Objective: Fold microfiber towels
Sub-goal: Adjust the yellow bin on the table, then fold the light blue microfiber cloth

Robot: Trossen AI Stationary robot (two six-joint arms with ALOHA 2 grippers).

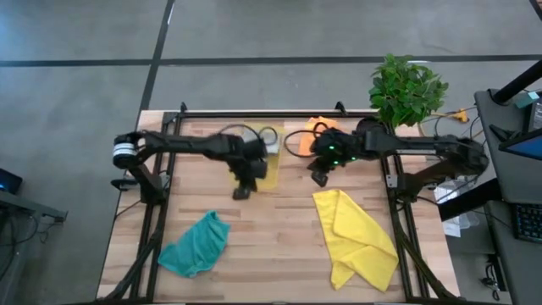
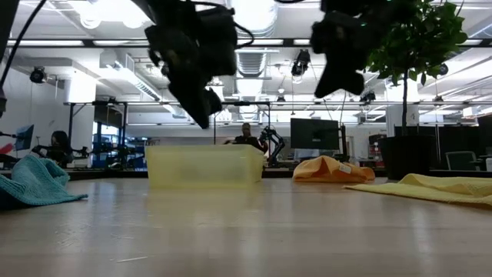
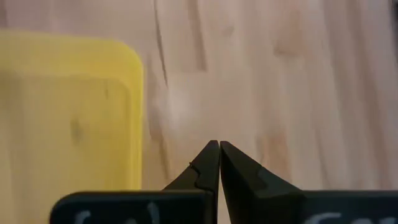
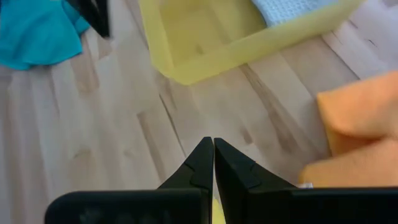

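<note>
Both grippers hang shut above the bare wooden table, and neither touches anything. My left gripper is just off the near edge of the translucent yellow tray. My right gripper is between the tray and the yellow towel. That towel lies mostly flat, loosely folded over, at the near right. The teal towel lies bunched at the near left. The orange towel lies at the far middle. A light grey towel rests inside the tray.
A potted plant stands beyond the far right corner. Cables loop from my arms, over and beside the tray. Black frame rails run along the table's left, right and far sides. Bare wood lies between the teal and yellow towels.
</note>
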